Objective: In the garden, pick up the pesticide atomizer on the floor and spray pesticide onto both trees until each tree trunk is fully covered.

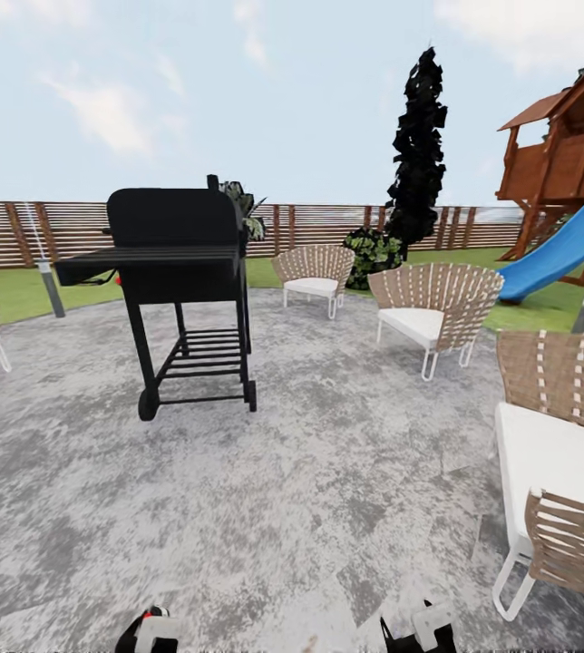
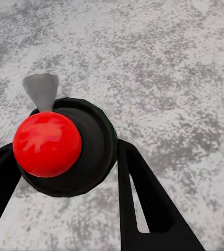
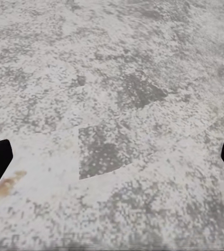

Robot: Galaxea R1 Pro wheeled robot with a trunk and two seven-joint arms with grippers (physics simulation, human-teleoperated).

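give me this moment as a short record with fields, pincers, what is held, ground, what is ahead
left pincer: shut on the pesticide atomizer, dark round body with a red ball and a pale grey nozzle
right pincer: open, nothing between the fingers
ground: grey speckled paving under both arms
ahead: black grill on wheels, woven chairs around the paving
farther: lawn, slat fence, narrow black-leaved tree, playhouse with blue slide

paving (image 1: 310, 490): looking like rough, speckled grey stone, matt
grill (image 1: 179, 272): showing matt black metal
chairs (image 1: 437, 313): showing woven tan strapping, smooth white cushions
fence (image 1: 20, 234): showing brown slatted wood behind the grill
slide (image 1: 564, 247): looking like smooth blue plastic
atomizer (image 2: 65, 146): showing a glossy red ball, dark body
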